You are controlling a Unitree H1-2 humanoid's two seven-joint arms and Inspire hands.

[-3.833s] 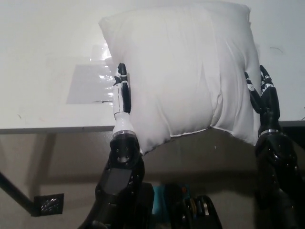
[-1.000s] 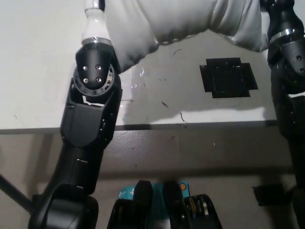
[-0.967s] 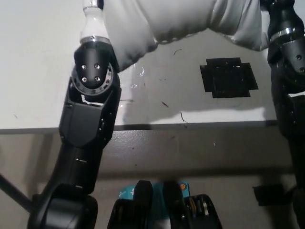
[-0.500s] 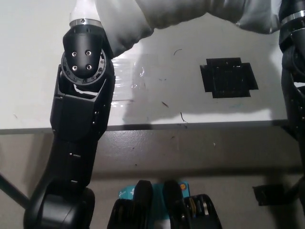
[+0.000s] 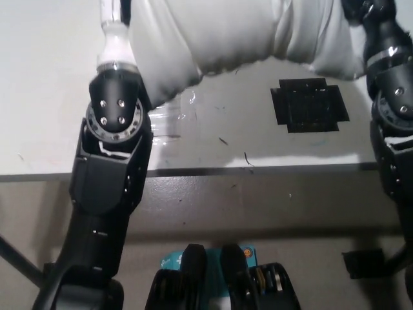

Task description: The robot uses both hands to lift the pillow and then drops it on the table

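Note:
A large white pillow (image 5: 232, 32) hangs at the top of the head view, and its upper part is cut off by the picture's edge. It is clamped between my two hands, with its lower corners sagging over the white table (image 5: 39, 97). My left hand (image 5: 113, 13) presses against its left side; only the wrist end shows. My black right hand (image 5: 364, 11) presses against its right side and is also mostly cut off. The pillow's shadow lies on the table beneath it.
A black square patch (image 5: 310, 104) is stuck on the table under the pillow's right part. A shiny clear tape patch (image 5: 174, 119) lies beside my left forearm. The table's front edge (image 5: 258, 169) runs across the middle of the picture.
The pillow and both arms sit lower in the picture than half a second ago, after being higher then than a second ago. Both hands still hold it.

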